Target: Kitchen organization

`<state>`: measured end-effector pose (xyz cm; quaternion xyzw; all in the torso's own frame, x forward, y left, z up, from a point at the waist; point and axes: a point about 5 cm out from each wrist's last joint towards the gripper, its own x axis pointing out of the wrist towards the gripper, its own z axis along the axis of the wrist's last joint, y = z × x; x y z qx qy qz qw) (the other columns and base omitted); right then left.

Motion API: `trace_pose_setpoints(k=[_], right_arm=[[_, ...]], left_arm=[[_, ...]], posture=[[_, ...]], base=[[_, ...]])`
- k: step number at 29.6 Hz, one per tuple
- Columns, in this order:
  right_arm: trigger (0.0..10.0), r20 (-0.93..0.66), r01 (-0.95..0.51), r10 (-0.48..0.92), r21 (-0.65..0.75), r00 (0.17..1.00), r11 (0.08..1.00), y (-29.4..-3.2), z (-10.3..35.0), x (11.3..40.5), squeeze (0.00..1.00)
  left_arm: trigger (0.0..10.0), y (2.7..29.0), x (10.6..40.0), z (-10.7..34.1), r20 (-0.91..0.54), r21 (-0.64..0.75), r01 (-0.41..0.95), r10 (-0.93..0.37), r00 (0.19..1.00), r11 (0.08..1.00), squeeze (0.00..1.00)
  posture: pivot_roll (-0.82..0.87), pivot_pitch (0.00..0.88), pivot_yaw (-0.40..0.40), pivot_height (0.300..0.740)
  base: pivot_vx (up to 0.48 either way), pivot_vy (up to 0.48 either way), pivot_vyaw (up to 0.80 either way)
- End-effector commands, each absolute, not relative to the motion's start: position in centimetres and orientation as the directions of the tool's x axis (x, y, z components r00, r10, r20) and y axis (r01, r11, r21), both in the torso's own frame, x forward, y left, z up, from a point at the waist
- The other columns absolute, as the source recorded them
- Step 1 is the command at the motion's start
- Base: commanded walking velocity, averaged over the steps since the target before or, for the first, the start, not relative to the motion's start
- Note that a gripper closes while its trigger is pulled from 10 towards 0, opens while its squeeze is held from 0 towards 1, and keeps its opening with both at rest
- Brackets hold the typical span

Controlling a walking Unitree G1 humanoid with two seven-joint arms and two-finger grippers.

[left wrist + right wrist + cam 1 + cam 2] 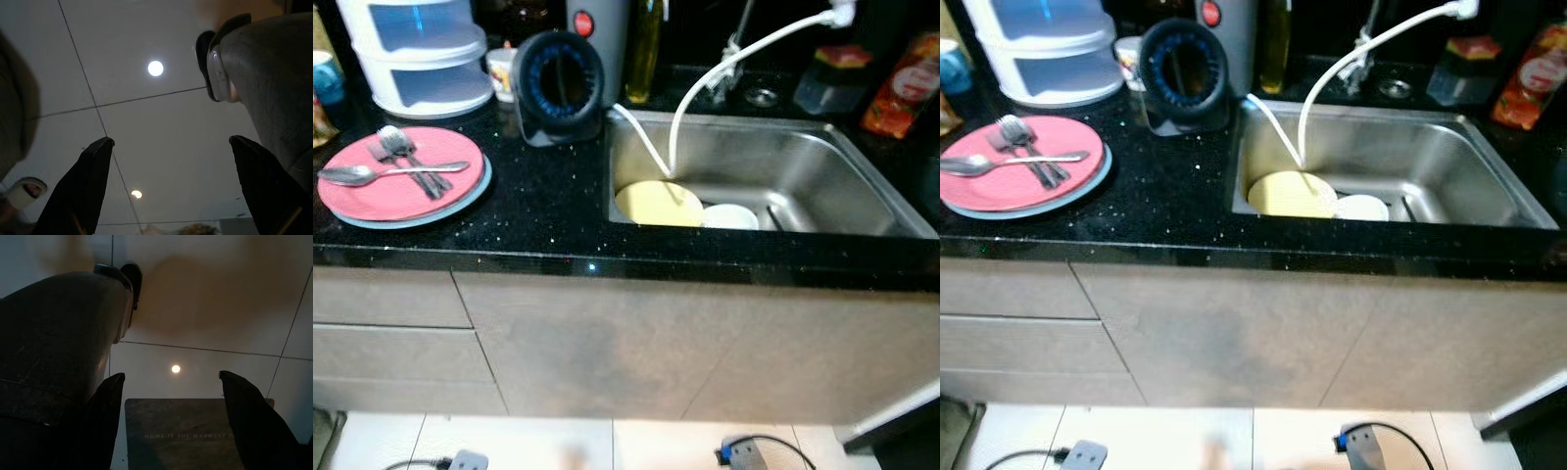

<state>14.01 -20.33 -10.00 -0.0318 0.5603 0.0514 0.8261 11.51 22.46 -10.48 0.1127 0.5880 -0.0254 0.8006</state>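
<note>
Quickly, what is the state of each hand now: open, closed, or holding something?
Left hand: open, holding nothing, pointing down at the tiled floor.
Right hand: open, holding nothing, above a floor mat.

A black speckled counter [548,211] runs across above pale cabinet fronts [636,343]; at its left end a pink plate [396,176] sits on a blue one, carrying a spoon [382,173] and forks [406,157]; behind it stands a white stacked container [416,54], and a round black appliance [558,83] stands beside the sink. The steel sink [803,171] holds a yellow plate [656,204] and a white dish [731,216] just beside it; a white hose [705,78] curves down to the yellow plate.
</note>
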Motion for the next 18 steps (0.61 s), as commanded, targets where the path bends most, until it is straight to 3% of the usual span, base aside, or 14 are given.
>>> trace_pose_setpoints(k=[1,3,10,18], right_arm=[[10.0,-0.925,-0.137,0.09,0.042,0.37,0.99,-19.7,-10.1,13.8,0.0],[10.0,-0.92,-0.129,0.103,0.058,0.379,0.99,-19.7,-10.1,13.9,0.0],[10.0,-0.918,-0.129,0.098,0.051,0.385,0.99,-19.8,-10.0,14.1,0.0],[10.0,-0.921,-0.125,0.082,0.037,0.382,0.991,-19.8,-10.0,14.1,0.0]], left_arm=[[10.0,22.2,11.3,-10.6,-0.951,0.143,0.184,0.083,0.298,0.973,0.0],[10.0,22.2,11.3,-10.6,-0.95,0.144,0.178,0.086,0.302,0.973,0.0],[10.0,22.5,12.3,-10.2,-0.937,0.15,0.14,0.095,0.337,0.979,0.0],[10.0,22.5,12.9,-10.0,-0.927,0.15,0.146,0.088,0.363,0.978,0.0]], posture=[[0.09,0.064,-0.03,0.74],[0.09,0.064,-0.03,0.74],[0.09,0.057,-0.034,0.74],[0.09,0.055,-0.034,0.74]], base=[[0.0,0.0,0.0],[0.0,0.0,0.0],[0.0,0.0,0.72],[0.0,0.0,0.0]])
